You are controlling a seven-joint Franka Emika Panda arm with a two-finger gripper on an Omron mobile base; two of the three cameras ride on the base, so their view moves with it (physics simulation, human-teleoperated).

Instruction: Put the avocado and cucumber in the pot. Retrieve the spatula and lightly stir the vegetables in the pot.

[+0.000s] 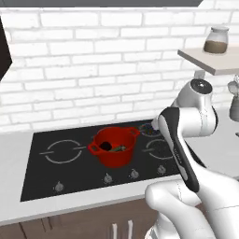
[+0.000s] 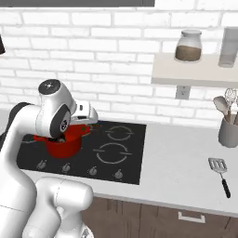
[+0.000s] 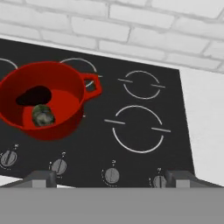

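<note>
The red pot (image 1: 112,148) is sitting on the black cooktop (image 1: 42,175), over the middle burner ring as seen from the left base view, round and bright with a loop handle sticking out on each side. Inside it the avocado (image 3: 34,96) is lying as a very dark, almost black rounded lump against the far inner wall, and the cucumber (image 3: 43,115) is resting just beside it on the pot's floor, olive-green and mottled, seen end-on from the hand view so its length is hard to judge. Both are sitting well below the rim. The spatula (image 2: 220,173) is lying flat on the pale surface (image 2: 181,162) far over on the right, well apart from the pot, its slotted silver-grey square head pointing toward the wall and its slim black handle pointing toward the front edge. Near it a grey holder (image 2: 228,132) is standing with pale spoons and a whisk in it. The gripper (image 3: 112,178) is hovering above the row of cooktop knobs, to the right of the pot, with the fingers (image 3: 41,178) spread wide and grasping nothing.
</note>
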